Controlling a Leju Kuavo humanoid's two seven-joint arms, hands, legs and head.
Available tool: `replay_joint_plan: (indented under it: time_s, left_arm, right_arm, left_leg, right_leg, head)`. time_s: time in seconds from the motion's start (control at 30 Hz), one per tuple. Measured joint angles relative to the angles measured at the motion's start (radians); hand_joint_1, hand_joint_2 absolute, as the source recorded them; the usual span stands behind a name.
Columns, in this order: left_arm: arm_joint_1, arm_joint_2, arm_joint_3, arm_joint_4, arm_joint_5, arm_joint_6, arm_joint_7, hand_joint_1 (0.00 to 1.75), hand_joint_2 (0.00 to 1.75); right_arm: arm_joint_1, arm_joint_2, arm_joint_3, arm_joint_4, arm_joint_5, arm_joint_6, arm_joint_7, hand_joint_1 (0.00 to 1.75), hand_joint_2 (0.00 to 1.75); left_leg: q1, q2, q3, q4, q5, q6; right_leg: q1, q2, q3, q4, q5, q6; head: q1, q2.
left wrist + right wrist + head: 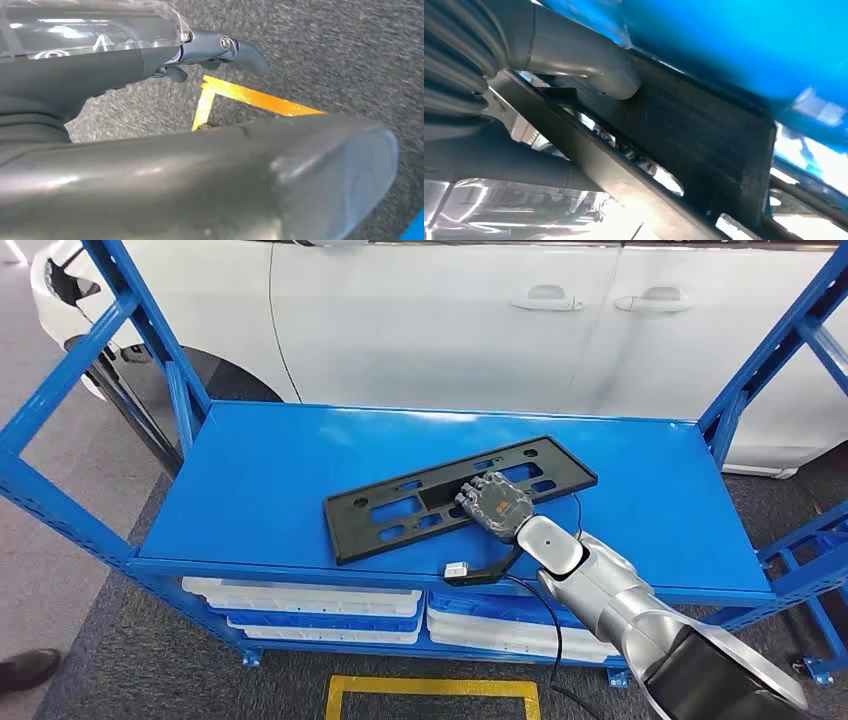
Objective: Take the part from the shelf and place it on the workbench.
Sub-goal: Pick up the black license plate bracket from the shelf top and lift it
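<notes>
The part, a long black flat plate with cut-outs (455,495), lies at a slant on the blue shelf top (270,470). My right hand (492,504) reaches in from the lower right and sits over the plate's near middle. In the right wrist view the grey thumb (616,82) presses on the plate's face (704,135), while a dark finger (514,160) passes behind its edge bar, so the hand grips the plate. My left hand (150,170) hangs over the grey floor, holding nothing, fingers (240,52) apart.
A white car (450,320) stands right behind the shelf. Blue uprights (150,330) frame both ends. White bins (320,605) fill the level below. A black cable with a white plug (457,569) hangs at the shelf's front edge. Yellow floor tape (430,687) and a shoe (25,668) lie in front.
</notes>
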Motion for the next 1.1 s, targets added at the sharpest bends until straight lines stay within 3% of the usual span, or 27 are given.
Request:
replay_joint_plan:
  time_s: [0.13,0.2,0.3,0.33,0.37,0.4,0.47,0.53,0.63,0.7,0.73,0.8,0.83,0.87,0.9,0.93,1.0,1.03,1.1]
  left_arm:
    - [0.004,0.000,0.000,0.000,-0.002,-0.009,-0.018,0.00,0.00]
    - [0.005,0.000,0.000,0.000,-0.005,-0.018,-0.041,0.00,0.00]
    - [0.005,-0.001,0.000,0.000,-0.007,-0.028,-0.070,0.00,0.00]
    - [0.006,-0.001,0.000,0.000,-0.007,-0.030,-0.072,0.00,0.00]
    - [0.008,-0.001,0.000,0.000,-0.007,-0.030,-0.074,0.00,0.44]
    - [0.009,-0.001,0.000,0.000,-0.007,-0.030,-0.075,0.00,0.87]
    - [0.009,0.000,0.000,0.000,-0.006,-0.034,-0.088,0.00,1.75]
    - [0.009,0.000,0.000,0.000,-0.007,-0.041,-0.111,0.00,1.75]
    - [0.009,0.000,-0.001,0.000,-0.012,-0.052,-0.129,0.00,1.75]
    - [0.008,0.000,-0.002,0.000,-0.014,-0.057,-0.132,0.00,1.75]
    - [0.006,0.001,-0.003,0.000,-0.014,-0.059,-0.135,0.00,1.75]
    - [0.003,0.003,-0.003,0.000,-0.014,-0.064,-0.145,0.00,1.75]
    - [0.002,0.004,-0.003,0.000,-0.014,-0.065,-0.150,0.00,1.75]
    - [0.001,0.005,-0.003,0.000,-0.014,-0.065,-0.153,0.00,1.75]
    - [0.002,0.006,-0.003,0.000,-0.014,-0.064,-0.153,0.00,1.75]
    - [0.002,0.006,-0.003,0.000,-0.014,-0.063,-0.152,0.00,1.75]
    - [0.003,0.006,-0.003,0.000,-0.014,-0.063,-0.147,0.00,1.75]
    - [0.004,0.007,-0.003,0.000,-0.014,-0.065,-0.144,0.00,1.75]
    - [0.007,0.012,-0.003,0.000,-0.012,-0.068,-0.140,0.00,1.75]
  right_arm:
    - [-0.003,0.005,-0.006,0.000,-0.008,-0.002,-0.005,1.75,1.75]
    - [-0.003,0.005,-0.014,0.000,-0.013,-0.003,-0.009,1.75,1.75]
    - [-0.003,-0.005,-0.024,0.001,-0.021,-0.004,-0.015,1.75,1.75]
    - [-0.002,-0.010,-0.025,0.001,-0.022,-0.004,-0.016,1.75,1.75]
    - [-0.002,-0.013,-0.025,0.001,-0.023,-0.004,-0.017,1.75,1.75]
    - [-0.002,-0.015,-0.026,0.001,-0.023,-0.004,-0.017,1.75,1.75]
    - [-0.002,-0.016,-0.029,0.001,-0.025,-0.005,-0.017,1.75,1.75]
    - [-0.003,-0.016,-0.036,0.001,-0.034,-0.007,-0.021,1.75,1.75]
    - [-0.003,-0.016,-0.058,-0.002,-0.091,-0.015,-0.061,1.75,1.75]
    - [0.000,-0.016,-0.093,-0.017,-0.205,-0.015,-0.140,1.75,1.75]
    - [0.004,-0.016,-0.120,-0.036,-0.295,-0.006,-0.201,1.75,1.75]
    - [0.023,-0.015,-0.187,-0.103,-0.500,0.040,-0.332,1.75,1.75]
    - [0.036,-0.015,-0.219,-0.148,-0.597,0.074,-0.386,1.75,1.75]
    - [0.050,-0.015,-0.245,-0.193,-0.682,0.108,-0.426,1.75,1.75]
    - [0.065,-0.015,-0.267,-0.242,-0.767,0.145,-0.460,1.75,1.75]
    - [0.082,-0.015,-0.286,-0.301,-0.866,0.191,-0.494,1.75,1.75]
    - [0.121,-0.014,-0.330,-0.449,-1.097,0.308,-0.555,1.75,1.75]
    - [0.139,-0.011,-0.353,-0.536,-1.216,0.377,-0.573,1.75,1.75]
    - [0.173,-0.002,-0.397,-0.702,-1.420,0.506,-0.589,1.75,1.75]
  left_leg:
    - [-0.002,0.001,-0.009,0.001,0.002,-0.015]
    - [0.000,0.009,-0.022,0.034,-0.023,-0.028]
    - [0.003,0.029,-0.107,0.220,-0.124,-0.047]
    - [0.004,0.031,-0.134,0.277,-0.144,-0.050]
    - [0.006,0.032,-0.147,0.301,-0.144,-0.052]
    - [0.007,0.032,-0.139,0.282,-0.124,-0.053]
    - [0.011,0.029,-0.075,0.144,-0.051,-0.053]
    - [0.009,0.022,-0.022,0.027,-0.005,-0.041]
    - [0.002,0.020,-0.014,0.002,0.003,-0.016]
    - [0.005,0.018,-0.009,-0.005,0.007,-0.002]
    - [0.007,0.017,-0.007,-0.009,0.010,0.003]
    - [0.007,0.015,-0.006,-0.009,0.009,0.010]
    - [0.007,0.014,-0.005,-0.008,0.008,0.012]
    - [0.006,0.013,-0.004,-0.007,0.006,0.013]
    - [0.006,0.012,-0.002,-0.005,0.003,0.013]
    - [0.007,0.011,0.000,-0.002,0.000,0.012]
    - [0.004,0.011,0.001,0.008,-0.010,0.007]
    - [0.002,0.012,-0.002,0.013,-0.013,0.002]
    - [-0.001,0.021,-0.008,0.018,-0.017,-0.007]
  right_leg:
    - [0.003,0.003,-0.004,-0.007,0.001,-0.008]
    - [-0.002,-0.002,-0.001,-0.015,0.005,-0.017]
    - [-0.002,-0.011,0.001,-0.018,0.006,-0.026]
    - [-0.001,-0.012,0.001,-0.018,0.006,-0.027]
    - [-0.001,-0.012,0.002,-0.018,0.005,-0.027]
    - [-0.001,-0.012,0.003,-0.018,0.005,-0.026]
    - [-0.001,-0.010,0.007,-0.017,0.001,-0.021]
    - [0.001,-0.005,0.010,-0.014,-0.003,-0.012]
    - [0.003,-0.004,0.008,-0.013,-0.005,0.005]
    - [-0.001,0.002,-0.003,0.009,-0.025,0.013]
    - [-0.003,0.010,-0.020,0.047,-0.048,0.015]
    - [-0.007,0.027,-0.083,0.183,-0.109,0.017]
    - [-0.008,0.031,-0.115,0.248,-0.128,0.018]
    - [-0.008,0.032,-0.136,0.285,-0.130,0.019]
    - [-0.008,0.032,-0.138,0.281,-0.111,0.019]
    - [-0.008,0.031,-0.122,0.238,-0.077,0.017]
    - [-0.003,0.015,-0.067,0.104,-0.006,0.008]
    - [0.000,0.006,-0.047,0.051,0.010,0.003]
    - [0.007,-0.001,-0.037,0.013,0.008,-0.003]
  head:
    - [0.000,0.000]
    - [0.000,0.000]
    - [0.000,0.000]
    - [0.000,0.000]
    - [0.000,0.000]
    - [0.000,0.000]
    - [0.000,0.000]
    - [0.000,0.000]
    - [0.000,0.000]
    - [0.000,0.000]
    - [0.000,0.000]
    - [0.000,0.000]
    - [0.000,0.000]
    - [0.000,0.000]
    - [0.000,0.000]
    - [0.000,0.000]
    - [0.000,0.000]
    - [0.000,0.000]
    - [0.000,0.000]
